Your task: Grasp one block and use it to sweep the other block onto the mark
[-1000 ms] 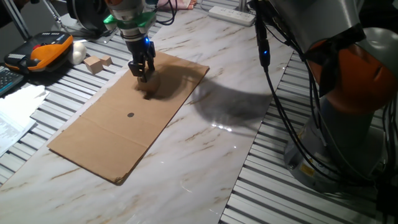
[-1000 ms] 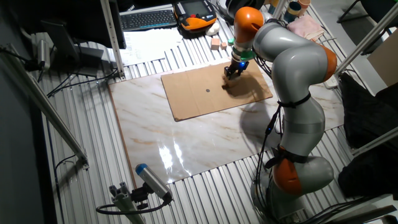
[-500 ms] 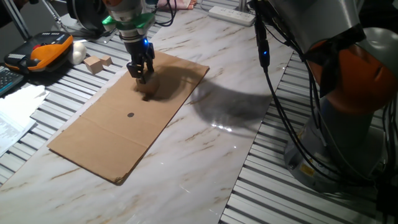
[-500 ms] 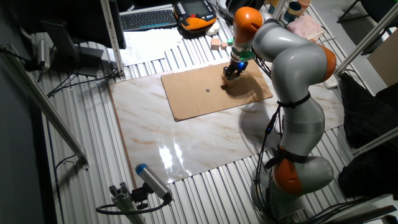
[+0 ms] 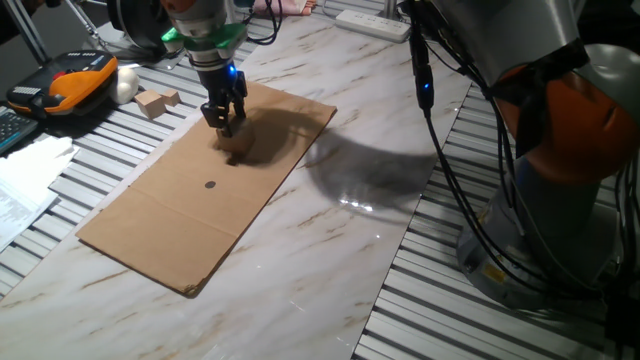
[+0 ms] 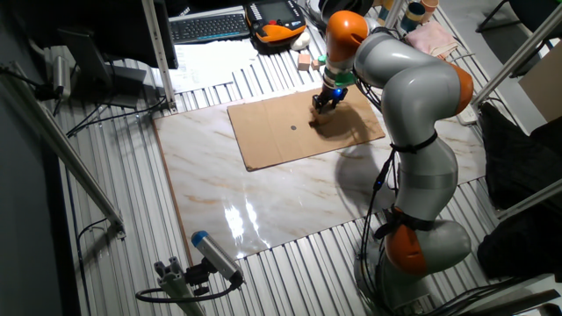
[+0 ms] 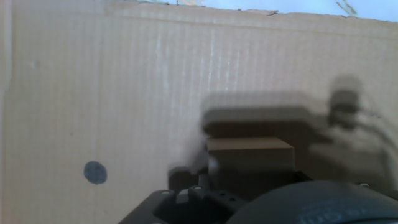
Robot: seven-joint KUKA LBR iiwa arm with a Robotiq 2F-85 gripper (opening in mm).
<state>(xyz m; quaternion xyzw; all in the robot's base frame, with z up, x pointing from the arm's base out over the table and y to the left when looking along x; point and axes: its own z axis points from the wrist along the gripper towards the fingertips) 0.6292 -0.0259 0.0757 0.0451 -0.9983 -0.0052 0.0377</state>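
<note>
My gripper (image 5: 224, 124) hangs over the far part of the brown cardboard (image 5: 160, 215), fingers drawn together on a small wooden block that shows mostly below them. The pale tan cube (image 5: 238, 144) is held between the fingertips, above the cardboard. In the hand view the cube (image 7: 250, 154) sits between the fingers. The mark (image 5: 210, 184) is a small dark dot nearer the middle of the cardboard, and lies to the left in the hand view (image 7: 95, 172). In the other fixed view the gripper (image 6: 321, 104) is right of the mark (image 6: 293, 126).
Two small tan wooden pieces (image 5: 156, 101) lie off the cardboard on the slatted surface at the back left, near an orange and black handset (image 5: 70, 80). Papers (image 5: 25, 185) lie at the left. The arm's base (image 5: 560, 170) and cables stand at the right.
The gripper has shifted a little to the left and front, carrying the tan cube. The mark stays where it was.
</note>
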